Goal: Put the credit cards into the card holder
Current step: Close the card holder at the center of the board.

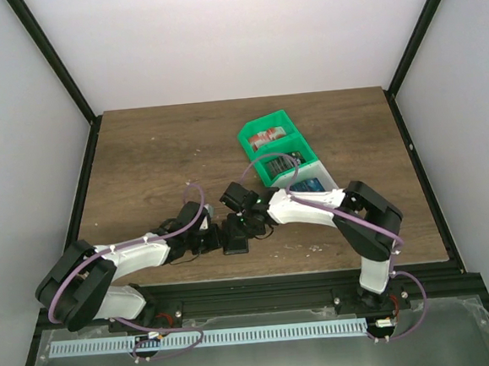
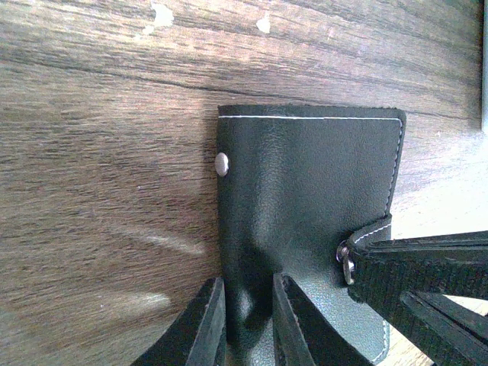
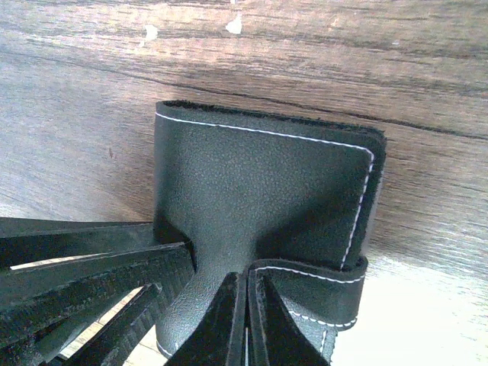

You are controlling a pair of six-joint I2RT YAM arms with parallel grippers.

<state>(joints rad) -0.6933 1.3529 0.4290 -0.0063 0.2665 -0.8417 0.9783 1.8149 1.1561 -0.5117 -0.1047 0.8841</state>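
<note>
the left gripper (image 2: 248,286) pinches the left side of the black card holder (image 2: 305,183). the right gripper (image 3: 246,280), almost closed, clamps its strap (image 3: 313,286). the holder lies on the table (image 1: 141,157), near centre, between the grippers.

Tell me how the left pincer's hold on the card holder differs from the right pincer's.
The left pincer clamps the body edge of the card holder; the right pincer pinches its strap. The left pincer's fingers stand visibly apart around a thick fold of leather; the right pincer's fingers nearly touch. Both are shut on the same holder, from opposite sides.
</note>
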